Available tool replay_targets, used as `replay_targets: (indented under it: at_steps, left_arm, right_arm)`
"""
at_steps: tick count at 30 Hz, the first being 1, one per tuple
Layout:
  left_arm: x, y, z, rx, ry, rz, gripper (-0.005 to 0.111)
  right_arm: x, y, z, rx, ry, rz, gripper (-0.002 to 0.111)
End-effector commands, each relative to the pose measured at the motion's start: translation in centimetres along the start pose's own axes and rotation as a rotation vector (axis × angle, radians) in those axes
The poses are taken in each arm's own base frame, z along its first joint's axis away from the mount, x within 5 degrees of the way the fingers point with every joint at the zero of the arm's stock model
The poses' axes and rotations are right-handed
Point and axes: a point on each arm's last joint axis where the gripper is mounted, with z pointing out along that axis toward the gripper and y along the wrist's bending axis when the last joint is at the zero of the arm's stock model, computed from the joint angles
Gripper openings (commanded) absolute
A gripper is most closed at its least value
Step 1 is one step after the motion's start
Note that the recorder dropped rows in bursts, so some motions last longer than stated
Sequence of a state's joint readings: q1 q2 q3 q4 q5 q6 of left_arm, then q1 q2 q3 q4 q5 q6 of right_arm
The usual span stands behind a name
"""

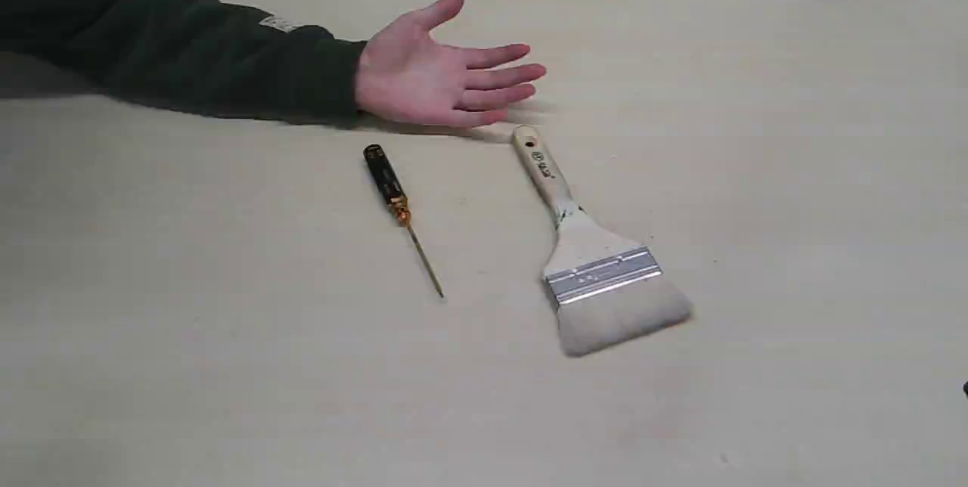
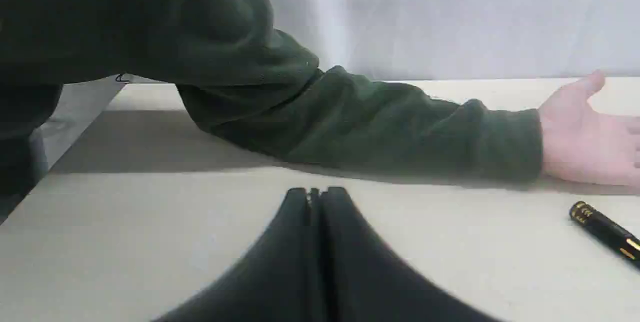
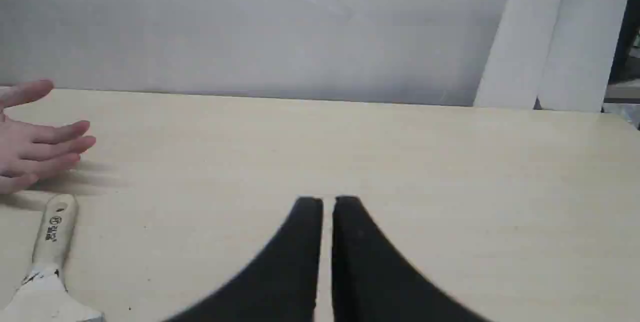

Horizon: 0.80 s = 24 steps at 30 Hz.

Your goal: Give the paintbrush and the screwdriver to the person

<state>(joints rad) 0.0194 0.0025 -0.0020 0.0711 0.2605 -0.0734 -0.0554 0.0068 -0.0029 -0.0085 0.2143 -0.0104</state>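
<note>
Exterior view: pale desk (image 1: 227,366) bearing two tools, both lying flat and apart from each other. Right of centre, paintbrush (image 1: 586,245), its wooden handle aimed at the far side, the holed end just beside the fingertips of the person's hand (image 1: 431,79), contact not discernible; silver ferrule and off-white bristles fanned toward the near side. Left of it, screwdriver (image 1: 398,206), black handle toward the hand yet clear of it, orange-gold collar at mid-length, thin shaft slanting to the near side. Hand open on the desk, palm turned up and tilted, thumb raised; forearm in a dark green sleeve (image 1: 189,56) with a small white label (image 1: 278,23), reaching in from the far left.

Left wrist view: left end effector (image 2: 315,193) raised over bare desk, fingers pressed together, gripping nothing; sleeve stretched across the desk beyond, butt of the screwdriver handle off to one side, well apart from the fingers.

Right wrist view: right end effector (image 3: 327,201) over bare desk, fingers drawn almost together, only a thin slit between them, pinching nothing; paintbrush handle and the person's fingertips off to one side, well apart from the fingers. Pale grey backdrop (image 3: 250,27) behind the desk's far edge.
</note>
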Motion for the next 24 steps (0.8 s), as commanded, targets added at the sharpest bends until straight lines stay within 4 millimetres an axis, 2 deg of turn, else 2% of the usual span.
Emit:
replay_targets:
  at_steps: [1,8,18,20,24]
  left_arm:
    - [0.0,-0.1,0.0,0.009,-0.011,-0.002,0.0]
    - [0.0,-0.1,0.0,0.009,-0.011,-0.002,0.0]
    - [0.0,-0.1,0.0,0.009,-0.011,-0.002,0.0]
    - [0.0,-0.1,0.0,0.01,-0.009,-0.004,0.0]
    - [0.0,-0.1,0.0,0.01,-0.011,-0.004,0.0]
  right_arm:
    - [-0.3,0.0,0.0,0.0,-0.041,0.002,0.005]
    - [-1.0,0.0,-0.1,0.001,-0.123,0.002,0.005]
    - [-1.2,0.0,-0.1,0.001,-0.147,0.002,0.005]
    - [-1.4,0.0,-0.2,-0.003,-0.166,0.035,0.005]
    - [-1.7,0.0,-0.2,-0.026,-0.195,0.233,0.005]
